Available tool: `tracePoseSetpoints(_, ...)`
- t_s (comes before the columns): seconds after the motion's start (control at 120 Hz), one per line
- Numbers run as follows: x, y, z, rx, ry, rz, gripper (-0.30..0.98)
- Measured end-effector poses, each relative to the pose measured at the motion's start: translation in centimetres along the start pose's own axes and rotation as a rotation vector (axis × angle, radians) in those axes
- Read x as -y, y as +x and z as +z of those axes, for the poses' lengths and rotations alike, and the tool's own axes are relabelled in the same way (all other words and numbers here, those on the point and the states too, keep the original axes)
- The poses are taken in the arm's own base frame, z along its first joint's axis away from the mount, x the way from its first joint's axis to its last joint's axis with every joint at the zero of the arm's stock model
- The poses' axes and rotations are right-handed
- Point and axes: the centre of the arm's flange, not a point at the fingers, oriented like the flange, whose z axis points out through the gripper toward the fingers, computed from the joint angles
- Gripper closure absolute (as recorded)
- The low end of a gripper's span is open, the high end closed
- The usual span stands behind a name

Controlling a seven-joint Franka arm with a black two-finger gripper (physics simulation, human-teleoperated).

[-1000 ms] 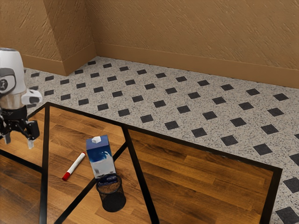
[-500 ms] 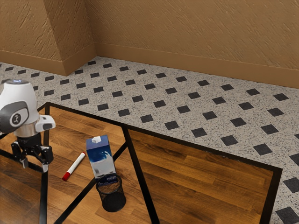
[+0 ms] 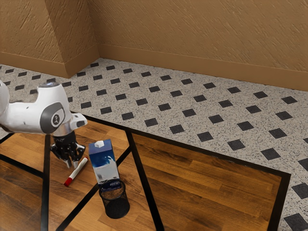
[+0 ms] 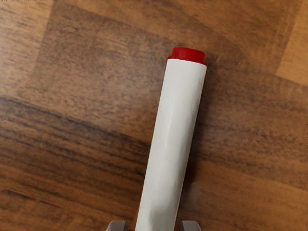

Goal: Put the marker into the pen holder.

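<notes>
- Exterior view: the tool (image 3: 73,166) hangs low at the marker (image 3: 79,170), its fingers apart.
- The marker lies flat on the wood-grained tabletop (image 3: 207,185), outside the pen holder (image 3: 117,208); it is a slim, smooth white cylinder, red at both ends.
- Its long axis runs aslant, the longer red end toward the exterior view's lower left, the shorter one toward the upper right, near the milk carton (image 3: 103,161).
- The pen holder, a round black mesh cup, stands upright just beside the boxy blue-and-white carton.
- Black strips (image 3: 146,183) cross and edge the wood; behind are a speckled floor (image 3: 192,98) with dark diamonds and a rough tan wall (image 3: 192,38).
- Wrist view: the white barrel runs between the parted fingertips of the tool (image 4: 154,226), a gap on each side; the short, stepped red end points away from them.
</notes>
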Motion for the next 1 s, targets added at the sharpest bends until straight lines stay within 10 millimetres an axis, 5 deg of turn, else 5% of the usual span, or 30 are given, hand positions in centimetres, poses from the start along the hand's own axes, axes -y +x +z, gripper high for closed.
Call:
tracePoseSetpoints(0.225, -1.7, 0.1, 0.6, -0.002, -0.032, 0.024, 0.63)
tracePoseSetpoints(0.517, -2.1, 2.7, 0.4, -0.026, -0.016, 0.067, 0.5)
tracePoseSetpoints(1.0, -1.8, 2.9, 1.1, -0.038, -0.002, 0.259, 0.47)
